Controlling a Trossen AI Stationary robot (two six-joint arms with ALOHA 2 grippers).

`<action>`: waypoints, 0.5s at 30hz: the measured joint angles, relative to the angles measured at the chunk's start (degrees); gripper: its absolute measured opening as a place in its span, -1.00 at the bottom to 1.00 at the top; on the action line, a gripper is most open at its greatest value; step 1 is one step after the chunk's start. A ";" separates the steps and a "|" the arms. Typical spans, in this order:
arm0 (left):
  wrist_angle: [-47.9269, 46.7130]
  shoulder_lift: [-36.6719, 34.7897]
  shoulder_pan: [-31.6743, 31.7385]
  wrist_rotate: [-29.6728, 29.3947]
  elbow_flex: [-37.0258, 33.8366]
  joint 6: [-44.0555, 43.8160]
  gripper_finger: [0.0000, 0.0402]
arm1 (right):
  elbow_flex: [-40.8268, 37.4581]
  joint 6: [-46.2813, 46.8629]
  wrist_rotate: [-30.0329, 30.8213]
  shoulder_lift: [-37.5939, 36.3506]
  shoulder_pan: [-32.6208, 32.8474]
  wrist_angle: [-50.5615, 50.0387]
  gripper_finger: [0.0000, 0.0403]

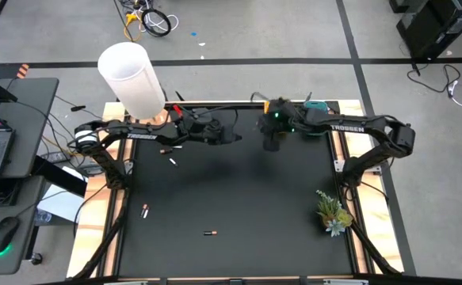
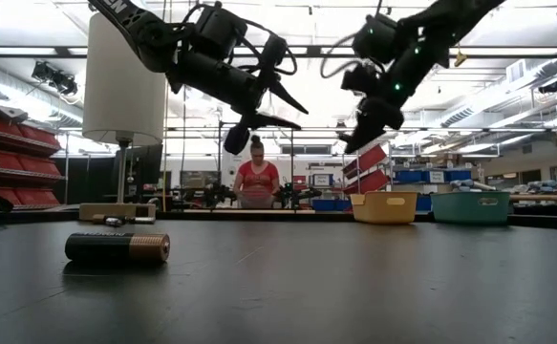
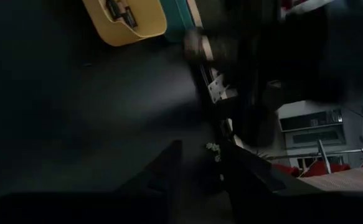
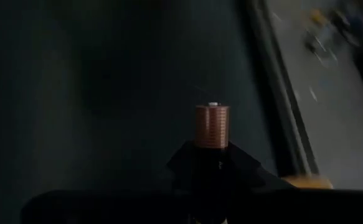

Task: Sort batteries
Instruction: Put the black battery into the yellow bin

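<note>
From above, the black bench (image 1: 238, 198) carries a few loose batteries: one copper-tipped battery (image 1: 209, 233) near the front edge, a red battery (image 1: 144, 210) toward the left edge, and two more small ones (image 1: 171, 161) just under the left arm, too tiny to tell their type. The left gripper (image 1: 229, 136) reaches in from the left and the right gripper (image 1: 273, 141) from the right, both raised over the bench's far half, close together but apart. The far trays are mostly hidden under the right arm. A white lamp shade (image 1: 131, 79) and a small plant (image 1: 332, 212) stand at the bench's edges.

From bench level, a dark battery with a copper end (image 2: 117, 247) lies on its side near the camera. The left gripper (image 2: 283, 107) hangs high, fingers spread apart, nothing between them. The right gripper (image 2: 364, 134) points steeply down; its fingertips are hard to make out here. A yellow tray (image 2: 384, 206) and a teal tray (image 2: 470, 206) sit at the far edge, and a person (image 2: 256, 177) sits beyond.

The left wrist view is dark; its fingers (image 3: 162, 171) stand apart and empty, the yellow tray beyond.

In the right wrist view, the fingers (image 4: 213, 163) are closed on a held battery (image 4: 212, 125), its copper end sticking out.
</note>
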 joint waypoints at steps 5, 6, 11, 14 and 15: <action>0.13 0.00 -0.02 0.14 -0.01 0.00 -0.32 | 0.00 8.85 4.30 1.02 -8.50 -1.46 -0.76; 0.99 0.00 -0.02 0.17 -0.01 0.09 -0.32 | 0.00 10.12 4.38 1.41 -10.07 -1.77 -0.76; 3.85 -0.16 0.33 1.01 -0.01 0.99 -0.33 | 0.00 12.93 4.44 1.64 -16.64 -5.14 -0.76; 3.47 -1.08 0.28 -1.08 -0.03 5.11 -0.33 | 0.00 12.71 3.95 1.64 -19.00 -6.59 -0.67; 2.71 -1.77 0.12 -2.40 -0.04 6.79 -0.33 | 0.00 12.60 3.44 1.64 -19.51 -7.01 -0.57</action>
